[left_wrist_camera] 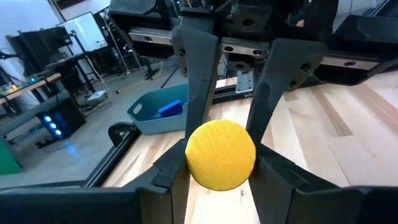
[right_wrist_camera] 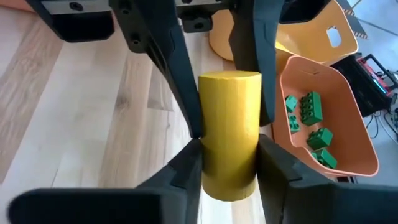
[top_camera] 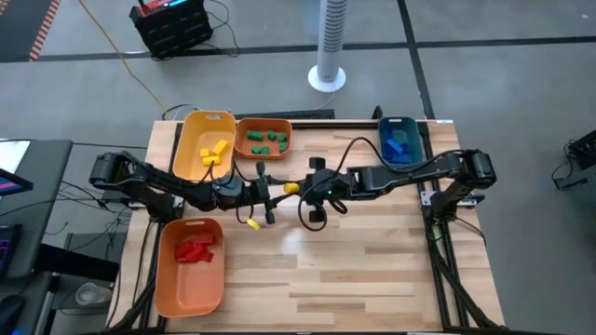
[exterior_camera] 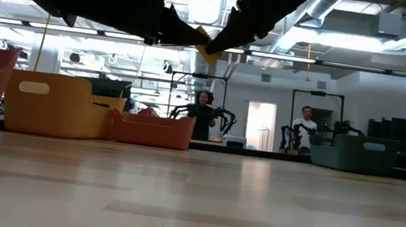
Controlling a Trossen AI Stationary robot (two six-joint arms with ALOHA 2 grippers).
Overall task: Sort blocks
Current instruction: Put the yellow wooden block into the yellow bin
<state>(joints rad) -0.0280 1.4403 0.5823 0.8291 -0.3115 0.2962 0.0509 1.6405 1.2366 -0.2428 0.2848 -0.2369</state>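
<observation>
A yellow cylinder block (top_camera: 291,188) hangs in the air over the middle of the table, between my two grippers. My left gripper (top_camera: 279,190) comes at it from the table's left and my right gripper (top_camera: 305,190) from the right; both are shut on it. The left wrist view shows its round end face (left_wrist_camera: 221,154). The right wrist view shows its length (right_wrist_camera: 229,124). In the low view the block (exterior_camera: 208,47) is well above the tabletop. Other blocks lie sorted by colour in the bins. My left gripper pinches the cylinder's curved sides (left_wrist_camera: 194,160) between its two fingers, at the end toward the table's left. The fingers come level from the left and lie along the cylinder, which is lifted clear. My right gripper pinches the curved sides (right_wrist_camera: 208,155) at the cylinder's other end between its two fingers. It comes from the table's right, slanting downward, with the fingers along the cylinder. The block is clear of the table.
At the far left stand a yellow bin (top_camera: 207,144) with yellow blocks and a small orange bin (top_camera: 264,140) with green blocks. A teal bin (top_camera: 400,141) with blue blocks is at the far right. An orange bin (top_camera: 191,270) with red blocks is at the near left.
</observation>
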